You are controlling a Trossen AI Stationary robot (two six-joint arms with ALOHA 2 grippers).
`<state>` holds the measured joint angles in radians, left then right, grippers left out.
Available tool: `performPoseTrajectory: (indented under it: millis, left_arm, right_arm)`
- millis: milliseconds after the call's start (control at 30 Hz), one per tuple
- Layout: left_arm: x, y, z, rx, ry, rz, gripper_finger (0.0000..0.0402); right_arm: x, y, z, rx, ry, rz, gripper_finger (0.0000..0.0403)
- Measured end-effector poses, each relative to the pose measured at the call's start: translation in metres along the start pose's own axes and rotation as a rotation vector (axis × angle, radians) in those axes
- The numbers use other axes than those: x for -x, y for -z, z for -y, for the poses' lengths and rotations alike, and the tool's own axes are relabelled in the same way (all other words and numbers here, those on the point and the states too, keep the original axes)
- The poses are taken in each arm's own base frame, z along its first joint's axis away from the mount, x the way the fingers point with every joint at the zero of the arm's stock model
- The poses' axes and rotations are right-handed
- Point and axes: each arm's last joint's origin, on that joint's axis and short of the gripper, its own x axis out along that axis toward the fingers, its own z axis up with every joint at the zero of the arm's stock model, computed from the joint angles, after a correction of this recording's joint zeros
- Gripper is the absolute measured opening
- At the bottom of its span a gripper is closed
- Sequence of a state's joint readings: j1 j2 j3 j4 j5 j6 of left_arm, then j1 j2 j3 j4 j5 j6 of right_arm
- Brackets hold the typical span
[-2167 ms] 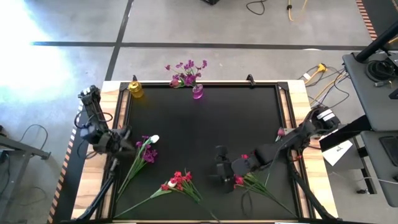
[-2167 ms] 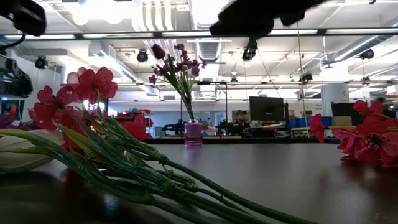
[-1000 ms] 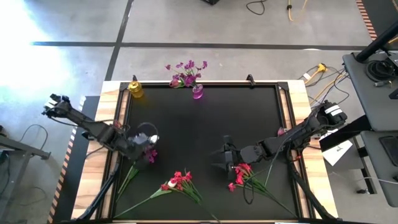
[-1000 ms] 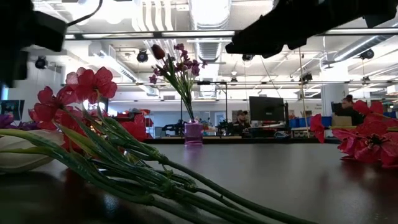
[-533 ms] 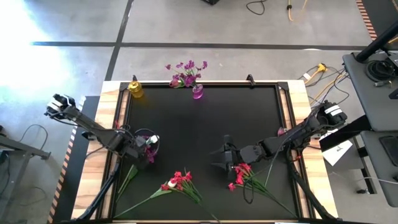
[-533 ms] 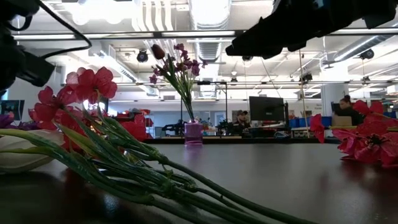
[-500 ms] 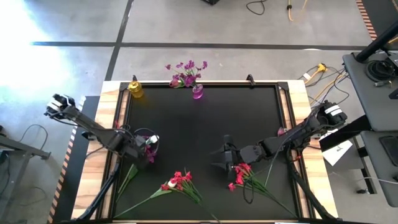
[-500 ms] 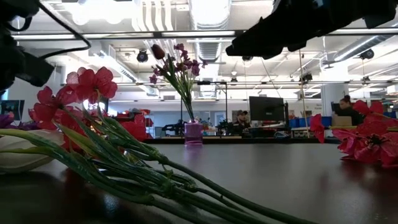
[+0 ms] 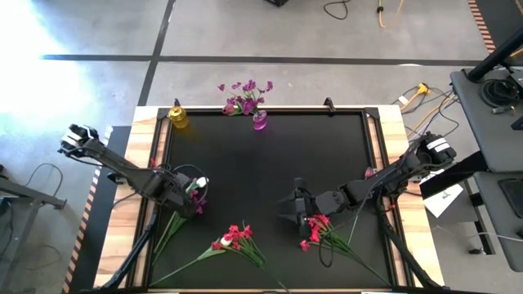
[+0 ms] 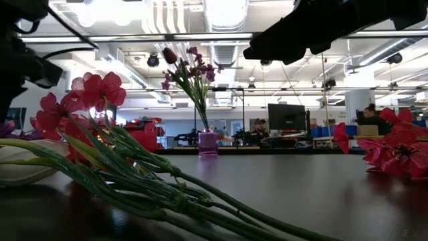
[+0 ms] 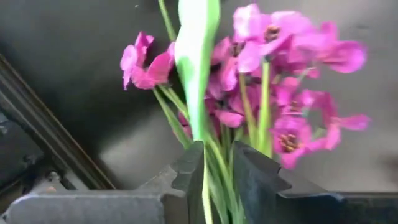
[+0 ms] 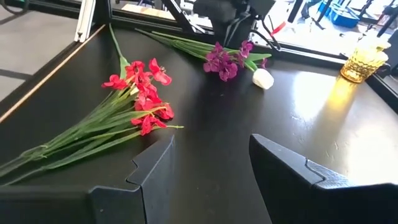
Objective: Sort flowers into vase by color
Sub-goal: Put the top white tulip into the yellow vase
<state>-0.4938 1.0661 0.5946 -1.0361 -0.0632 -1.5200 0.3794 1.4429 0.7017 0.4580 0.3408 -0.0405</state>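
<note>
Lowered, left gripper (image 11: 217, 171) clenches the purple spray (image 11: 273, 93), shown wrist-on and from above; right gripper (image 12: 208, 168) gapes.

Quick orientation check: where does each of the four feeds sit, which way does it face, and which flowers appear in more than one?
High view: overhead, looking straight down on the black table; both arms show.
Low view: at table-top height, facing the glass vase of purple flowers; dark arm parts overhead.
Left wrist view: on the left arm; left gripper closed on the purple-magenta spray's green stems.
Right wrist view: on the right arm; right gripper open, facing the loose red-pink spray.
Shared: the right wrist and high views both show that red-pink spray and the purple one.
</note>
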Motion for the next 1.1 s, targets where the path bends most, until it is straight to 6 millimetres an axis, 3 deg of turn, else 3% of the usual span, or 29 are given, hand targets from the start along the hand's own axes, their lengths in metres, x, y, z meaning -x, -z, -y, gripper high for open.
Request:
performPoseTrajectory:
  millis: [667,933,1100]
  left_arm:
    - [-0.026,0.004,0.018,0.023,-0.190,-0.123,0.0036]
    - [-0.005,0.000,0.038,-0.022,-0.176,-0.084,0.0002]
    - [0.031,-0.008,0.059,-0.058,-0.158,0.072,0.0001]
  right_arm:
    - [0.013,0.001,-0.035,0.039,-0.113,0.003,0.0201]
    - [0.028,-0.002,-0.055,0.055,-0.187,0.010,0.0201]
    - [0.050,-0.002,-0.060,0.060,-0.117,-0.056,0.0201]
